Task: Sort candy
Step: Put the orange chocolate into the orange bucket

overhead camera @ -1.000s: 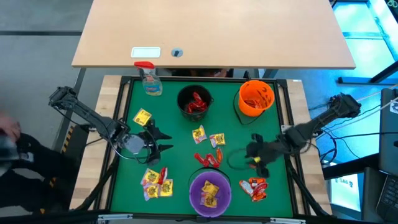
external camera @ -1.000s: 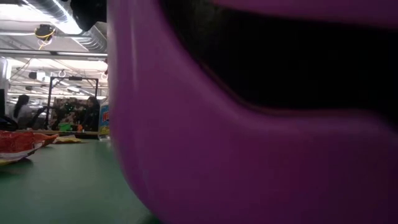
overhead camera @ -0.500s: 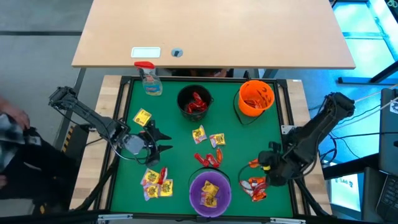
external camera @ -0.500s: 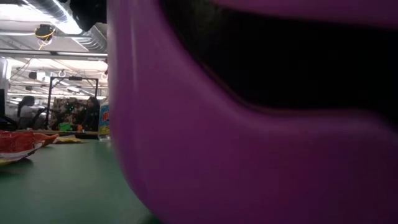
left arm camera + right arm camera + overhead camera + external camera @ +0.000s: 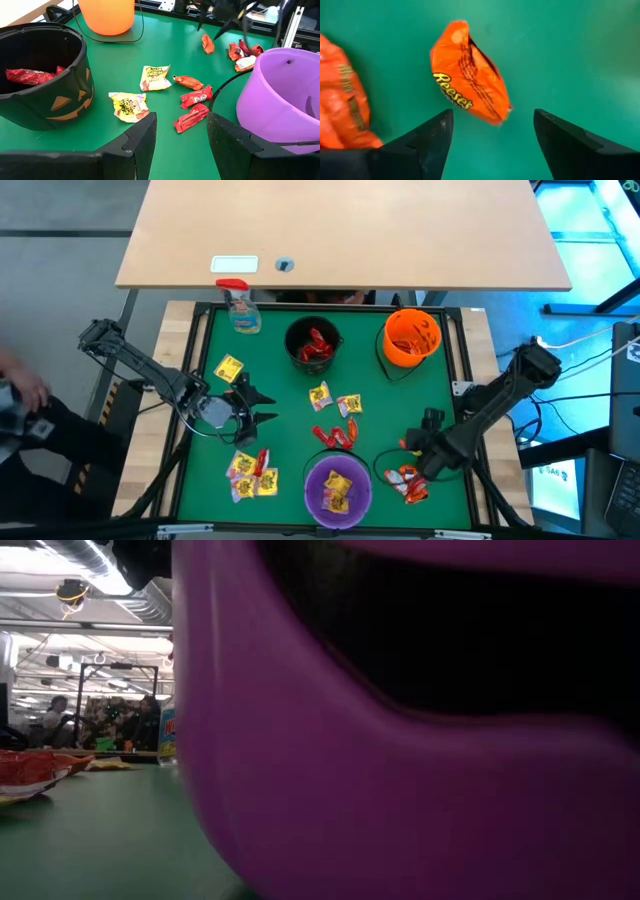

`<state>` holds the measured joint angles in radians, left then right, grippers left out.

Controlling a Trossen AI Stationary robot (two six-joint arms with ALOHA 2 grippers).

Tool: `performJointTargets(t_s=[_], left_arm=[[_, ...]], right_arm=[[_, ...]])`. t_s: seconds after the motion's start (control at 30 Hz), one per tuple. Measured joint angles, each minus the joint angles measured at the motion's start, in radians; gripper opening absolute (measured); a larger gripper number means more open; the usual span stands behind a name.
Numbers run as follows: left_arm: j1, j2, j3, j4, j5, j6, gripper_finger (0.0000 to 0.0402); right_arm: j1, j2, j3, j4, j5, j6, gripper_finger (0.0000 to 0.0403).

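Near the table's front right corner, the right gripper [image 5: 492, 145] hangs spread, empty, over an orange candy packet [image 5: 468, 75] — light, crinkly, slippery; pinch across its flat middle.

Left gripper [image 5: 180, 140] waits mid-left, spread too.

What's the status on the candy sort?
Right hand open, low over an orange crinkly Reese's packet. Left hand open, waiting near the black pumpkin bucket. Nothing blocking.

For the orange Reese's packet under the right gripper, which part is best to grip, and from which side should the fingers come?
The orange Reese's packet lies flat on the green mat, apart from the other orange packets. The right gripper is open just above it. Probably best: come straight down and close across the packet's narrow width at its puffed middle, since the thin crimped ends give little to hold.
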<state>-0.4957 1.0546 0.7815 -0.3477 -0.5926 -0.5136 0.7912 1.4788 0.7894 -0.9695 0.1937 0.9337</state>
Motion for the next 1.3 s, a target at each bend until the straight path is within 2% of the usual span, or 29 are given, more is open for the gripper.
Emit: performJointTargets(t_s=[0.1, 0.27, 0.57, 0.8, 1.0, 1.13, 1.3], left_arm=[[0.0, 0.0, 0.0, 0.0, 0.0, 0.0, 0.0163], [0.0, 0.0, 0.0, 0.0, 0.0, 0.0, 0.0163], [0.0, 0.0, 0.0, 0.0, 0.0, -0.012, 0.0163], [0.0, 0.0, 0.0, 0.0, -0.001, -0.03, 0.0163], [0.0, 0.0, 0.0, 0.0, -0.017, -0.027, 0.0163], [0.0, 0.0, 0.0, 0.0, -0.019, -0.027, 0.0163], [0.0, 0.0, 0.0, 0.0, -0.023, -0.027, 0.0163]], right_arm=[[-0.053, 0.001, -0.068, 0.079, -0.056, -0.03, 0.0272], [-0.1, -0.006, -0.107, 0.147, -0.084, -0.106, 0.0264], [-0.105, -0.058, -0.114, 0.076, -0.128, -0.119, 0.0253], [-0.104, -0.166, -0.115, 0.006, -0.145, -0.07, 0.0253], [-0.104, -0.243, -0.113, 0.072, -0.033, -0.076, 0.0253], [-0.104, -0.247, -0.113, 0.124, 0.031, -0.129, 0.0253], [-0.104, -0.228, -0.113, 0.14, 0.052, -0.153, 0.0253]])
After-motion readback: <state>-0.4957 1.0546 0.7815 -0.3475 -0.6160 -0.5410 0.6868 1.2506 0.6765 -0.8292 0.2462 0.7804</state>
